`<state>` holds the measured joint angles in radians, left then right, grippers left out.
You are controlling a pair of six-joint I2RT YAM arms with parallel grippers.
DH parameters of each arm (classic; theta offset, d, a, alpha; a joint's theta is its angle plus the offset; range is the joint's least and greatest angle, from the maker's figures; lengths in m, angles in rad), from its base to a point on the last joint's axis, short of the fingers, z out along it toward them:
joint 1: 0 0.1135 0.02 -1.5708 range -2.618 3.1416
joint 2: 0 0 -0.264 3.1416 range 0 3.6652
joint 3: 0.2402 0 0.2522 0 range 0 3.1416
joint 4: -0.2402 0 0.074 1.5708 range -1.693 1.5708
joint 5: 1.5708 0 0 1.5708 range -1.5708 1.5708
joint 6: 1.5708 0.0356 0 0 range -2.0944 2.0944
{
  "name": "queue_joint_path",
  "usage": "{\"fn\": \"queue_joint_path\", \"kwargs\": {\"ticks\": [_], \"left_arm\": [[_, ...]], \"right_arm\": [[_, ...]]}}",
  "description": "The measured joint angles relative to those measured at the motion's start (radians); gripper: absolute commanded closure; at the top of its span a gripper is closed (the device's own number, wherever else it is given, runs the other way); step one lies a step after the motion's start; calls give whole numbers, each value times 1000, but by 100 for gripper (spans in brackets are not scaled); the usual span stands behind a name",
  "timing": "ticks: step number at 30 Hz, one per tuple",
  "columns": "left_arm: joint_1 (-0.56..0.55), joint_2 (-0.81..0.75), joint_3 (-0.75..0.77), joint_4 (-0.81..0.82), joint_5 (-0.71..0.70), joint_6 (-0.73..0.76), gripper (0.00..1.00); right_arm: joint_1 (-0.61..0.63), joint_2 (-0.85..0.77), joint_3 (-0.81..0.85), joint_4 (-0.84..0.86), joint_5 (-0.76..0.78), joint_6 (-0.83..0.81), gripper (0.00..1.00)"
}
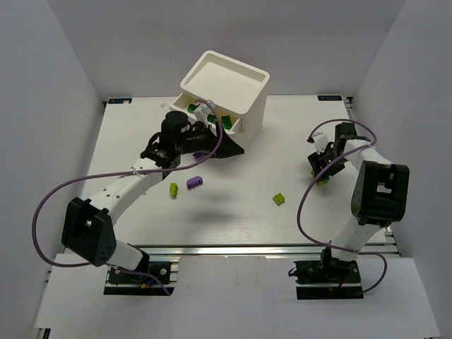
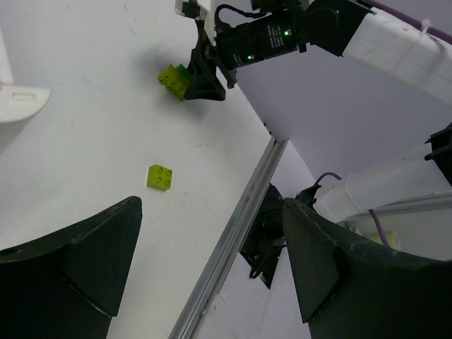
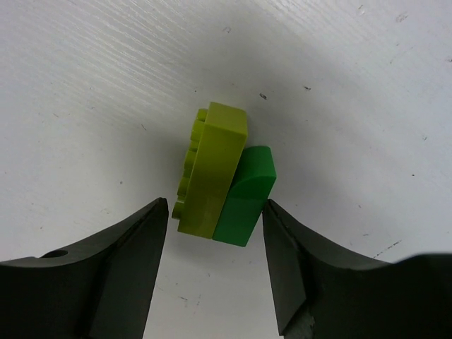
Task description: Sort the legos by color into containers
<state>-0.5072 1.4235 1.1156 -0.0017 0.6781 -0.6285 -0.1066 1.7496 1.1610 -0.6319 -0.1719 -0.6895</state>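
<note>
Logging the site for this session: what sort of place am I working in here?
Probably a lab test cell: a white table edged with metal rail, plain white walls closing three sides, and toy bricks beside a small drawer chest.

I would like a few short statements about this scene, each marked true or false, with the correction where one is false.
1. The left gripper is open, with nothing between its fingers. True.
2. A purple brick lies between the fingers of the right gripper. False: a lime brick and a dark green brick lie there, side by side.
3. A purple brick lies on the table close to the left arm. True.
4. The bricks already put away sit in the recessed top of the white chest. False: no brick shows in the top. Green bricks show in the open drawer beneath it.
</note>
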Motion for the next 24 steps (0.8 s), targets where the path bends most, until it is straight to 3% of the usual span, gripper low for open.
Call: {"fn": "queue_joint_path", "kwargs": {"ticks": [5, 13, 18, 24], "left_arm": [[-1, 35, 40, 8, 34, -3, 9], [-1, 85, 74, 58, 82, -53, 9], [-1, 134, 138, 58, 140, -76, 8], [-5, 190, 211, 58, 219, -99, 4]], "right_arm": [[0, 3, 0, -2, -10, -3, 34], [0, 33, 3, -25, -59, -15, 65], [-3, -6, 16, -104, -221, -131, 72], [10, -220, 82, -118, -478, -250, 74]]}}
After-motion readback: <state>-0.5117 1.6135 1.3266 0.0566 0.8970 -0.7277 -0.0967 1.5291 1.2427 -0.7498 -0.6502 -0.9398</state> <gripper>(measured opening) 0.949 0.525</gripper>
